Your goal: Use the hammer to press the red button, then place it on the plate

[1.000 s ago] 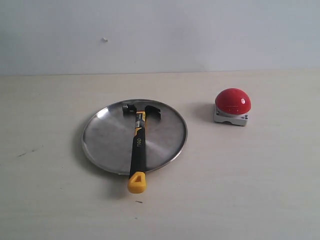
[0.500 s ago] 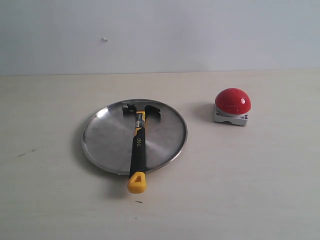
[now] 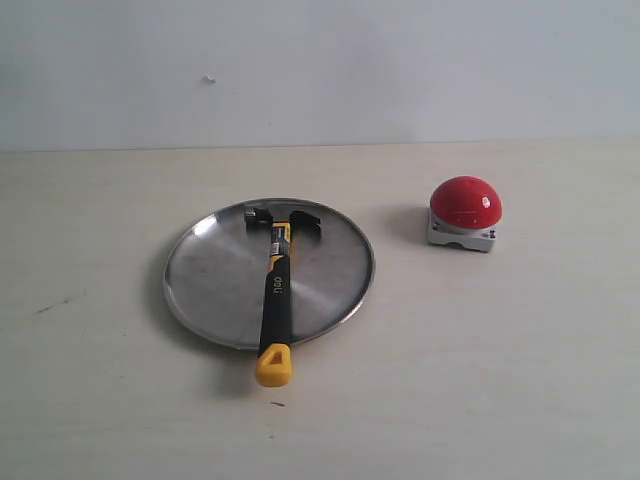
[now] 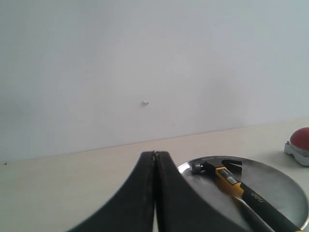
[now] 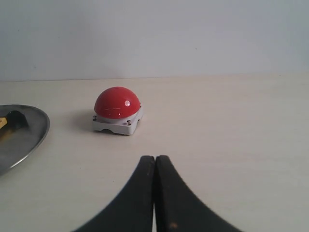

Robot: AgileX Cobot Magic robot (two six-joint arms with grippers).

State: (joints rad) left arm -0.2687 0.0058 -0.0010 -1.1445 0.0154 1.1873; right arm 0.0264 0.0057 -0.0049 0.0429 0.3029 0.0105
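Hammer (image 3: pixel 276 290): lies across the plate (image 3: pixel 210 270), dark head resting on the far part of the plate and the black handle running toward the near rim. The yellow end overhangs that rim, beyond the plate's edge. Grey lettering on the handle faces up.

Plate: sits flat on the pale surface (image 3: pixel 500 390), left of centre in the exterior view.

Red button (image 3: pixel 466 203): stands upright on its light-grey base on the surface, to the right of the plate and apart from it. Nothing touches the dome.

Left jaws: pressed together, tip to tip, holding nothing. In the left wrist view the hammer and plate lie ahead of the tips and off to one side – near, but not in contact with them. The hammer head is the part nearest the tips.

Right jaws: likewise together and empty. In the right wrist view the red button lies ahead of the tips, well apart from them, with the plate's rim and a little of the hammer head at the frame edge.
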